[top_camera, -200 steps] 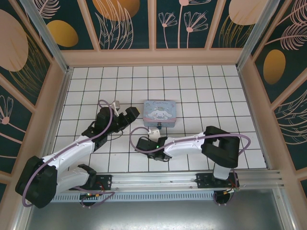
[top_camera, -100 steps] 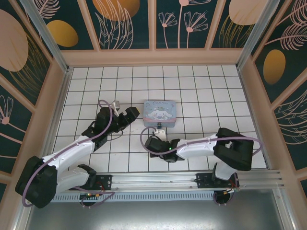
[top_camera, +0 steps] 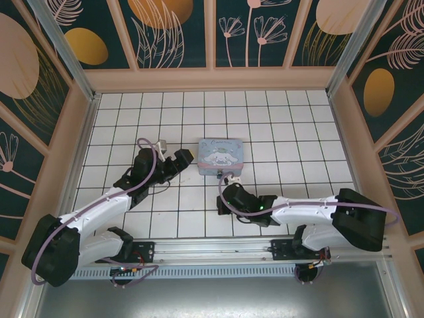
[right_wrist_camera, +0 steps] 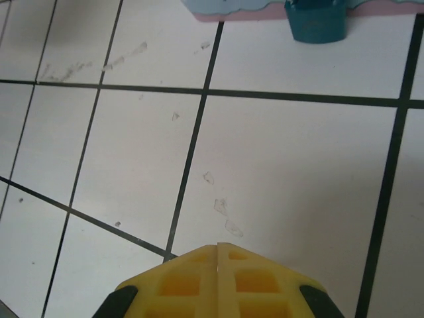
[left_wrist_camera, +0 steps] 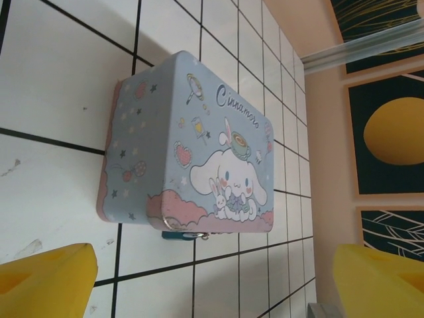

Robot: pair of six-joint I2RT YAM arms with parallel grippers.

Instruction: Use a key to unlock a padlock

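White tiled worktop (top_camera: 298, 126), pale blue cartoon tin (top_camera: 222, 156) near its centre. Left hand (top_camera: 180, 159) spread wide just left of tin; right hand (right_wrist_camera: 217, 250) fingers pressed together, between tin and worktop's near edge. Padlock (right_wrist_camera: 315, 23) sits against tin's near side.

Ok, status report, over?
Left gripper open, facing tin. Right gripper shut, short of padlock at tin's edge. Bare tile between.
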